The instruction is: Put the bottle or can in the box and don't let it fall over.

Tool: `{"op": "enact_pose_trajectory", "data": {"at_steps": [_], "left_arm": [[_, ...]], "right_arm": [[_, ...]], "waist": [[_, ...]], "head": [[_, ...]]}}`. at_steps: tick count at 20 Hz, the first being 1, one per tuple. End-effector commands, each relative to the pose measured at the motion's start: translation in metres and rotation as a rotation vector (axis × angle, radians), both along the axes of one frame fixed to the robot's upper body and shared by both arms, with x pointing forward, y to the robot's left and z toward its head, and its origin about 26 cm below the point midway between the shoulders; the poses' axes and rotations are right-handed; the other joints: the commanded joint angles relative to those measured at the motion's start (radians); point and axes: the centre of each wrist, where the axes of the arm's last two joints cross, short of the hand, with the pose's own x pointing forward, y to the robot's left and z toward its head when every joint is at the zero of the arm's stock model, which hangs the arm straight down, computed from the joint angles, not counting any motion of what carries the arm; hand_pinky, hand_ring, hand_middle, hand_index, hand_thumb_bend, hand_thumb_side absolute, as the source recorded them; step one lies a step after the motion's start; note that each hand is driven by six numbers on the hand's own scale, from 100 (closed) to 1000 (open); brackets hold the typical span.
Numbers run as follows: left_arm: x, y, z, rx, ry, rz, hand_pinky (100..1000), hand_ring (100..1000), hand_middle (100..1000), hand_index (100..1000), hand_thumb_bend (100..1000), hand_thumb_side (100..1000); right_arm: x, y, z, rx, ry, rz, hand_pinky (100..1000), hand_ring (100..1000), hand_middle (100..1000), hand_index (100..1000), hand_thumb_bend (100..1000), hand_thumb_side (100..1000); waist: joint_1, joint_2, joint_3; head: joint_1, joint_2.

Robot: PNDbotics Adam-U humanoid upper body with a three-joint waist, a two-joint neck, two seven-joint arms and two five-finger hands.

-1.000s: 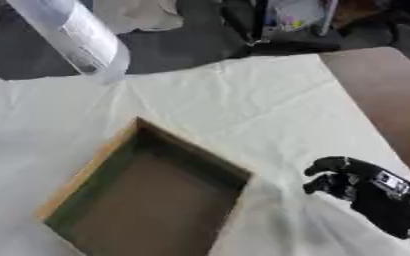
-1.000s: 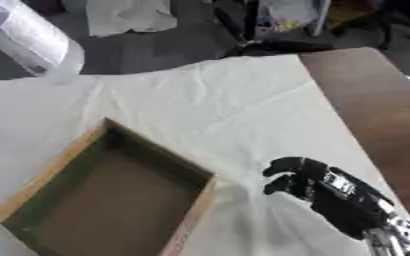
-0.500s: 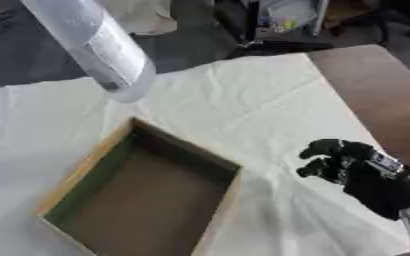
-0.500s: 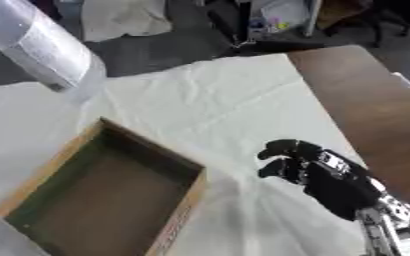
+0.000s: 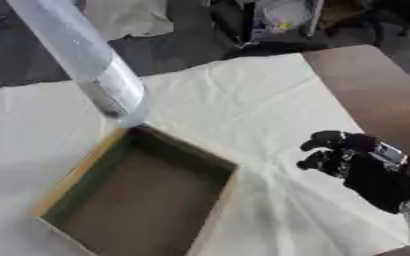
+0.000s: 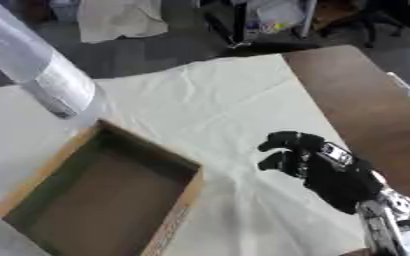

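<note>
A long clear bottle (image 5: 93, 64) with a pale label comes in tilted from the upper left, held in the air. Its lower end hangs just above the far corner of the box (image 5: 75, 171). The box is shallow and open-topped, with a tan rim and a dark green inside, and lies empty on the white cloth. What holds the bottle is out of view above the top edge. My right hand (image 6: 324, 170) is held above the cloth to the right of the box, well apart from it, its fingers relaxed and bent with nothing in them.
A white cloth (image 5: 243, 100) covers most of the table. Bare brown tabletop (image 6: 357, 95) shows along the right side. Beyond the far edge are dark floor, a pale cloth heap (image 6: 117, 17) and other clutter.
The bottle has come down and to the right, from the upper left corner to just over the box's far corner. The right hand has hardly moved.
</note>
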Motion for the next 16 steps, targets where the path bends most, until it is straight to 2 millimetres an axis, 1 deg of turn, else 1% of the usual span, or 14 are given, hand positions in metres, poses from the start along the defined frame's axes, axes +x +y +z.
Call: {"op": "enact_pose_trajectory", "data": {"at_steps": [1, 5, 9, 12, 14, 16], "left_arm": [[-0.002, -0.001, 0.001, 0.021, -0.036, 0.006, 552, 225, 298, 438, 100, 100], [0.003, -0.007, -0.011, 0.04, -0.02, 0.007, 560, 230, 304, 445, 100, 122], [0.007, -0.011, -0.02, 0.055, 0.0, 0.002, 577, 244, 320, 462, 100, 179], [0.009, -0.014, -0.027, 0.073, 0.018, 0.0, 577, 245, 321, 463, 100, 186], [0.01, -0.016, -0.029, 0.081, 0.028, 0.0, 582, 248, 325, 468, 100, 222], [0.011, -0.017, -0.032, 0.088, 0.044, -0.002, 596, 269, 345, 488, 100, 226]], "right_arm": [[-0.002, 0.0, 0.01, -0.02, -0.027, 0.007, 877, 719, 770, 836, 100, 743], [-0.001, 0.002, 0.008, -0.023, -0.024, 0.008, 878, 720, 771, 836, 100, 767], [-0.001, 0.003, 0.007, -0.027, -0.024, 0.006, 878, 720, 771, 837, 100, 779], [-0.001, 0.004, 0.007, -0.03, -0.021, 0.004, 878, 720, 771, 837, 100, 790], [0.0, 0.004, 0.006, -0.031, -0.019, 0.002, 878, 720, 771, 836, 100, 798], [0.0, 0.005, 0.006, -0.031, -0.015, 0.002, 878, 720, 771, 837, 100, 807]], "waist": [[-0.006, -0.016, -0.003], [-0.01, -0.009, -0.013], [-0.013, -0.003, -0.02], [-0.013, 0.0, -0.022], [-0.013, 0.002, -0.019], [-0.014, 0.004, -0.019]], "head": [[0.003, 0.003], [0.01, -0.001], [0.017, -0.001], [0.02, -0.003], [0.023, -0.002], [0.023, 0.0]]}}
